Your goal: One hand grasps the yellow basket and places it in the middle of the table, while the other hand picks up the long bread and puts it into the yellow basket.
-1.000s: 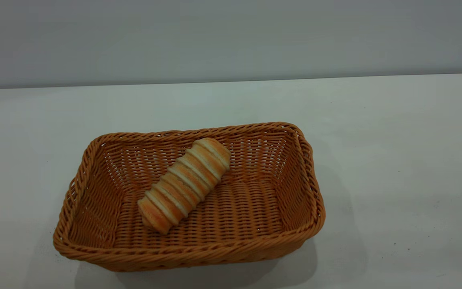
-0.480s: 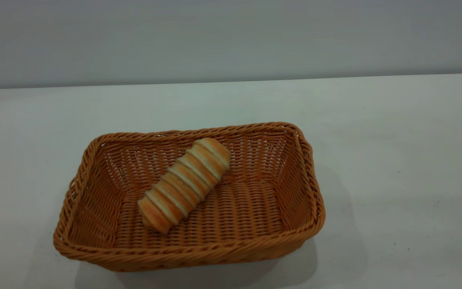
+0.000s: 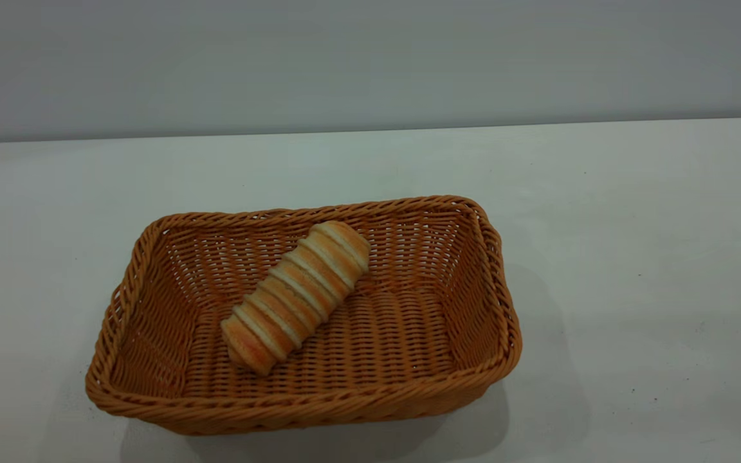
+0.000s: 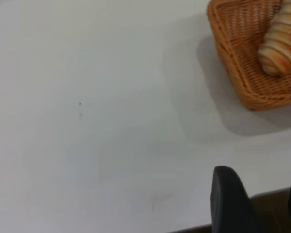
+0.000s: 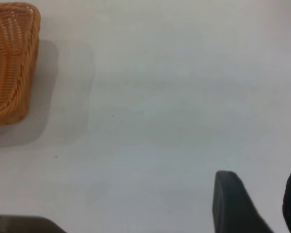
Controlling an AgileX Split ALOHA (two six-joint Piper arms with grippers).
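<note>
The yellow basket [image 3: 152, 308] stands on the white table [image 3: 634, 257] near its middle. The long bread [image 3: 296, 296] lies slantwise inside it, one end up against the far wall. Neither gripper shows in the exterior view. In the left wrist view the basket's corner [image 4: 233, 58] with the bread [image 4: 279, 46] lies well away from my left gripper [image 4: 261, 172], which is open and empty above the table's edge. In the right wrist view the basket's end [image 5: 9, 58] is far from my right gripper [image 5: 259, 177], which is open and empty over bare table.
A grey wall [image 3: 370, 64] runs behind the table's far edge. The left wrist view shows the table's near edge with a brown strip [image 4: 194, 228] beyond it. A dark shape [image 5: 19, 224] sits at the rim of the right wrist view.
</note>
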